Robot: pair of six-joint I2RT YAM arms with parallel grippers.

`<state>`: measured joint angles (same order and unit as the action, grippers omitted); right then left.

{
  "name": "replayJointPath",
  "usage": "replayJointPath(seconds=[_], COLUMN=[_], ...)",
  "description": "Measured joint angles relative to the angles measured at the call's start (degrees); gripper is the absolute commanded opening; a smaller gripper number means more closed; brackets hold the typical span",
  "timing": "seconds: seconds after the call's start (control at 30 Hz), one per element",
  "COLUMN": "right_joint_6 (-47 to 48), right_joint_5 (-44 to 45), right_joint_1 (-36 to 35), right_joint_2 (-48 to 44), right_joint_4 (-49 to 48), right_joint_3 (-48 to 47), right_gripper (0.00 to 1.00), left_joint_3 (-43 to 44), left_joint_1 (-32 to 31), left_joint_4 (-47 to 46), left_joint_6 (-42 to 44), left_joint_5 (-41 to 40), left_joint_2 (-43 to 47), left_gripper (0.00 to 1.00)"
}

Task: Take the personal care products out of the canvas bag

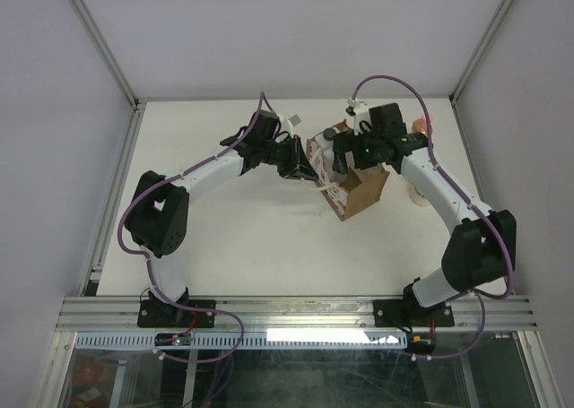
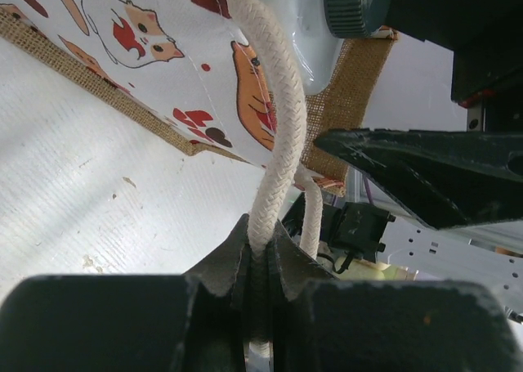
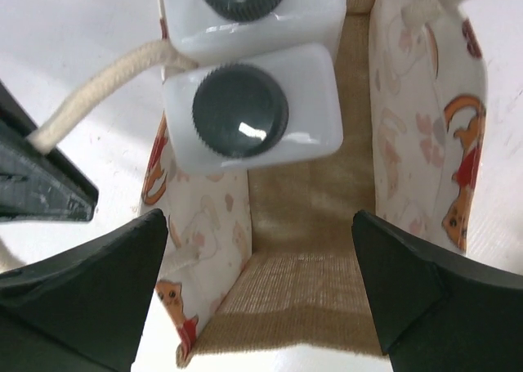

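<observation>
The canvas bag (image 1: 363,191) stands mid-table, brown outside with a cat print (image 2: 155,45). My left gripper (image 2: 260,235) is shut on one cream rope handle (image 2: 282,118), left of the bag in the top view (image 1: 303,164). My right gripper (image 3: 261,294) is open and empty over the bag's mouth (image 1: 341,161). Inside the bag, against its far end, are two white squarish bottles with dark caps (image 3: 249,114) (image 3: 245,4); the burlap floor (image 3: 310,225) is bare in front of them. A peach-orange bottle (image 1: 424,121) and a cream bottle (image 1: 419,194) stand on the table right of the bag.
The left gripper's dark finger (image 3: 41,188) shows beside the bag's left wall in the right wrist view. The right arm (image 1: 439,184) curves between the two outside bottles. White walls and metal posts (image 1: 136,103) bound the table.
</observation>
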<state>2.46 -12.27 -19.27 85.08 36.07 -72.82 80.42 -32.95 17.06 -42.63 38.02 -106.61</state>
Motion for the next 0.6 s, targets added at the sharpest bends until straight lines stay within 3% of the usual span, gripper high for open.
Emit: replayJointPath(seconds=[0.6], right_joint_6=[3.6], right_joint_5=[-0.6], right_joint_1=[-1.2], right_joint_2=[10.7], right_joint_4=[-5.9], right_joint_3=[-2.8], right_gripper=[0.98], left_joint_3=[0.0], left_joint_1=[0.0], left_joint_4=[-0.2], left_joint_6=[-0.4], left_joint_5=[0.0], left_joint_2=[0.0], left_gripper=[0.0])
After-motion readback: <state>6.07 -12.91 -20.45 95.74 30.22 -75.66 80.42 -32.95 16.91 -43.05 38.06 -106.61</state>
